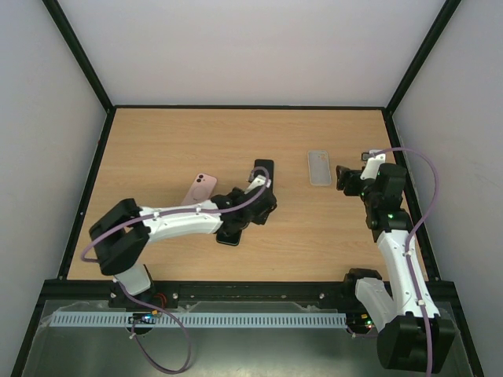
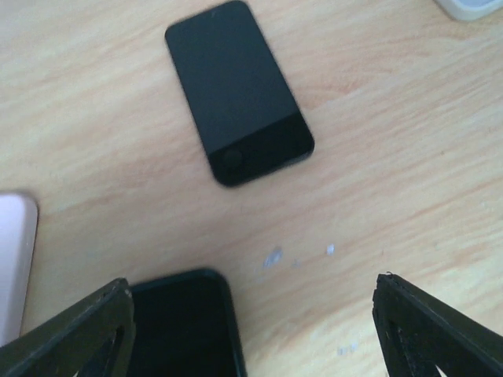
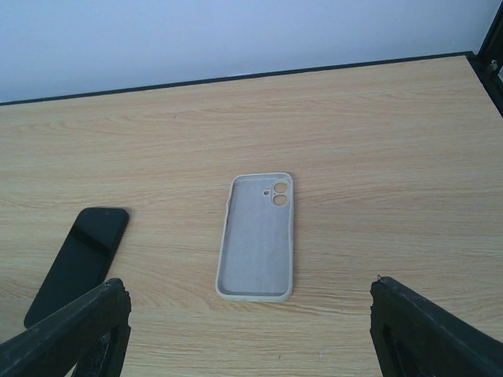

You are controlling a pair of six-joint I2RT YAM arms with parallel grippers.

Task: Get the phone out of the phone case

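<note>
- Bolted at the near edge of the wooden table [image 1: 157, 141], both arms reach away over it, the left toward the middle and the right up the right side.
- Nearest among the loose things is a dark phone with a raised rim [image 2: 185, 322], flat on the wood. Whether that rim is a case cannot be told.
- Above its far end hangs the left gripper [image 2: 251, 283], jaws spread wide with nothing between them.
- Left of that gripper, and apart from it, a pink phone [image 1: 202, 187] lies back side up.
- Over by the right edge the right gripper [image 3: 247, 284] hovers with its jaws wide apart and nothing in them.
- Beyond the left gripper a black phone [image 2: 240, 94] lies bare and screen up, touching nothing.
- Farthest out, the empty pale phone case [image 3: 258, 236] lies flat with its hollow side up. It sits between the black phone and the right gripper, well apart from the phone.
</note>
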